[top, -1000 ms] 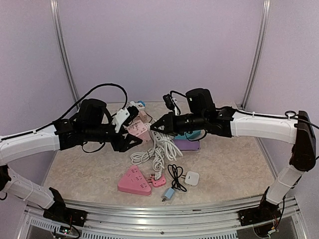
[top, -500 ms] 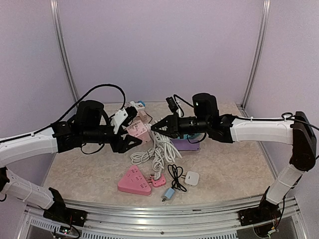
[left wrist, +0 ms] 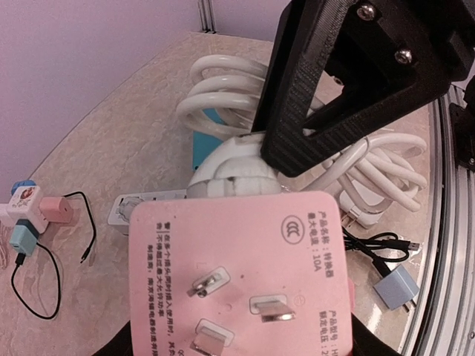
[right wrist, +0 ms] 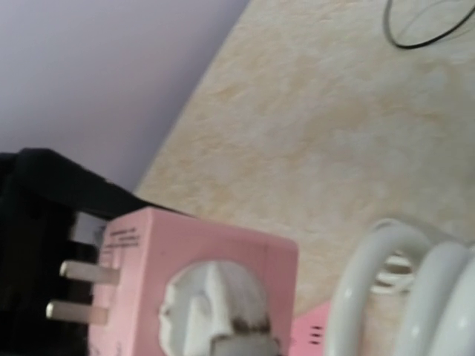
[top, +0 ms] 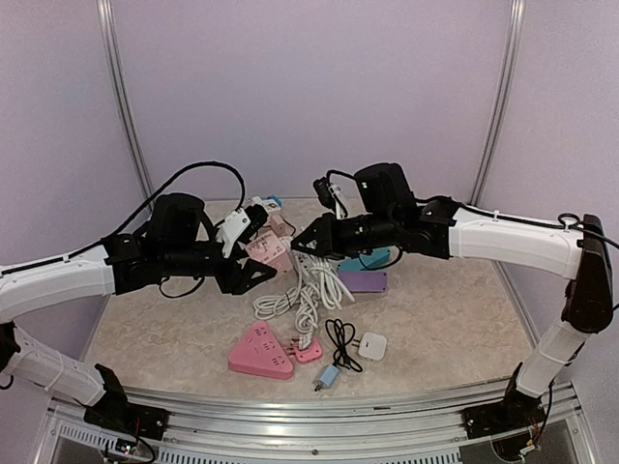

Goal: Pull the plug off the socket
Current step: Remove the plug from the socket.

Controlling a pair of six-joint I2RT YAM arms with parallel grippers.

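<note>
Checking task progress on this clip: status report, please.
Left gripper clamped on pink socket. Right gripper shut on white plug, plug not yet out. White cable coiled beneath; pull path looks clear.

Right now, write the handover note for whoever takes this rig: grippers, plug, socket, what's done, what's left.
Left gripper: shut on the pink socket, which is held up off the table.
Right gripper: shut on the white plug.
Plug: in the socket, not yet out. The white cord lies coiled on the table below.
Done: both grips are made, one arm on each part.
Left: pull the plug and socket apart.
</note>
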